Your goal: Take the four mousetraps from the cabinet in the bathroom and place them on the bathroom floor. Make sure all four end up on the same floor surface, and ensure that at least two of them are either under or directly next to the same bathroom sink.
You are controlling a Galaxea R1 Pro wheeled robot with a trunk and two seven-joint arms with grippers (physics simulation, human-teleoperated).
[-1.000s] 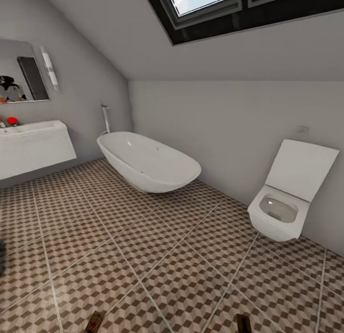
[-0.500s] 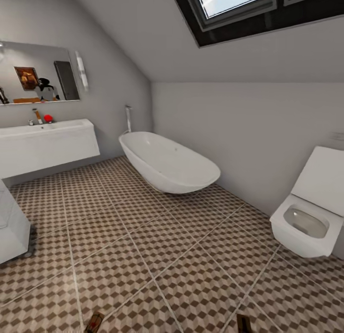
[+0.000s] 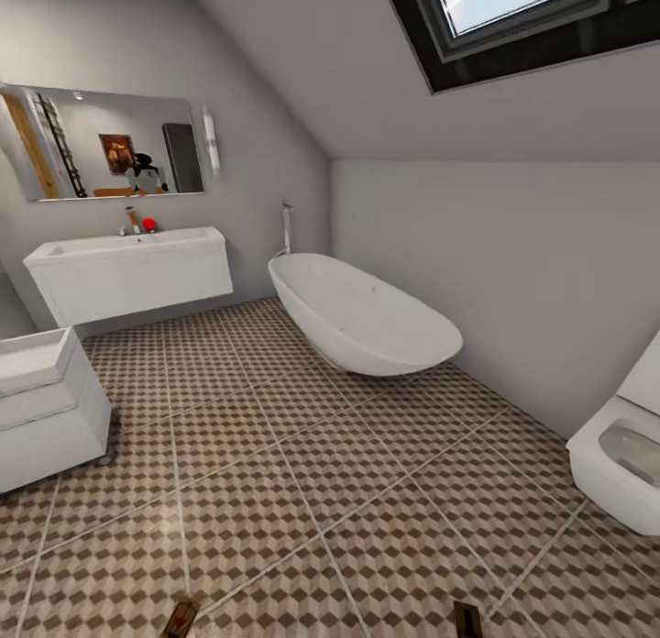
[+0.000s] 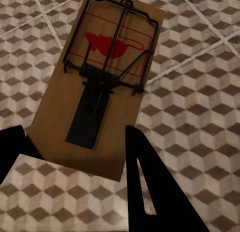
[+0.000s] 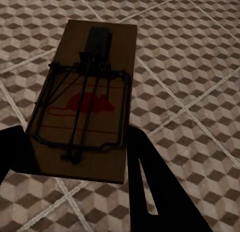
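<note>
Fingers of both arms grip mousetraps printed with a red mouse above bathroom floor [image 3: 302, 455].

Matt wooden mousetrap [image 4: 95, 87], black wire

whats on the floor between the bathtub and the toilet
Nothing: in the head view, only bare patterned floor lies between the bathtub and the toilet.

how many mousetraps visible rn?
2. One mousetrap is held between the left end effector fingers above the tiled bathroom floor; the other mousetrap is in the right end effector. The remaining two may be out of view.
</note>
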